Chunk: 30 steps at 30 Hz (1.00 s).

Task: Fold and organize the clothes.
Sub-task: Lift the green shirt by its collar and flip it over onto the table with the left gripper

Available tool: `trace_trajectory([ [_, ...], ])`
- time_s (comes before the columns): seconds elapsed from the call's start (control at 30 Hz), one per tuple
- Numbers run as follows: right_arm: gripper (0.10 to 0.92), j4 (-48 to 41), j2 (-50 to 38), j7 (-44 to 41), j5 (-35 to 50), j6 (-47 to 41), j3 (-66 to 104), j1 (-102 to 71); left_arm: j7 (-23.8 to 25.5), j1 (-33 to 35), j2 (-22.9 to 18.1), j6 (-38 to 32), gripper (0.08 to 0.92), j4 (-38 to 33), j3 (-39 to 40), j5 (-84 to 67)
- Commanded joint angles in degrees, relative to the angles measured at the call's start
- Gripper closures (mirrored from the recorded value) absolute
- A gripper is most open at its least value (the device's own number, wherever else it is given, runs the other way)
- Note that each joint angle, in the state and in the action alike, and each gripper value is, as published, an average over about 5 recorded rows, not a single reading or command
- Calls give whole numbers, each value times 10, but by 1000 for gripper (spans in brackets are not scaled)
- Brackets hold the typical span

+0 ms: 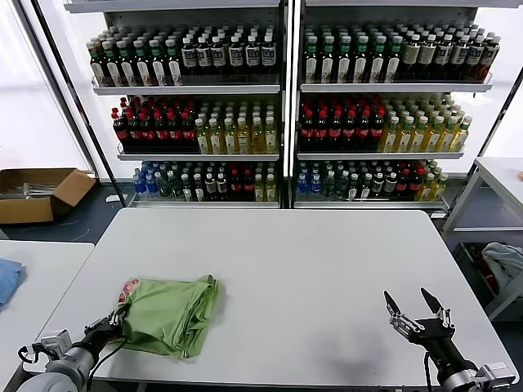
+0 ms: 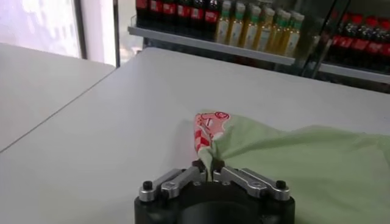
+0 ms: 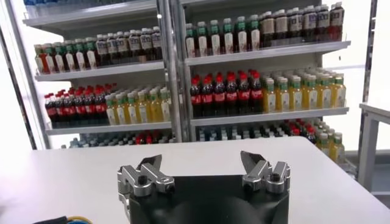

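A light green shirt (image 1: 173,310) lies crumpled and partly folded on the white table (image 1: 310,269) at the front left, a red-and-white print (image 1: 128,288) showing at its far left corner. My left gripper (image 1: 117,322) is shut on the shirt's edge beside that print; in the left wrist view the fabric (image 2: 292,164) is pinched between the jaws of my left gripper (image 2: 211,173). My right gripper (image 1: 414,312) is open and empty above the table's front right; in its own view my right gripper (image 3: 202,164) has nothing between its jaws. Only one shirt shows.
Shelves of bottles (image 1: 278,106) stand behind the table. A second table (image 1: 33,286) at the left carries a blue cloth (image 1: 6,278). A cardboard box (image 1: 37,192) lies on the floor at the back left. A side table (image 1: 502,175) is at the right.
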Motion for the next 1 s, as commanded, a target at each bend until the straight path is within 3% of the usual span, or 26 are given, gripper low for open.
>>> trace_trajectory([
  [0.03,203,-2,0,0,1,0,-1,4,-36,7,0,-30,891,-37,-104,4],
  [0.27,203,-8,0,-1,4,1,-1,7,-25,23,102,-32,892,23,-241,-17],
  [0.4,203,-9,0,0,4,1,-10,14,-18,23,167,-33,892,71,-282,-24],
  [0.5,203,-4,0,1,7,-1,-14,17,-14,21,195,-27,892,63,-292,-26],
  [0.6,203,1,1,2,9,-1,-11,18,-2,19,192,-19,892,27,-290,-12],
  [0.73,203,-3,3,-2,6,5,2,11,9,23,160,-19,892,-20,-262,26],
  [1.0,203,-10,5,-8,6,18,24,-7,-9,39,85,-5,892,-129,-95,87],
])
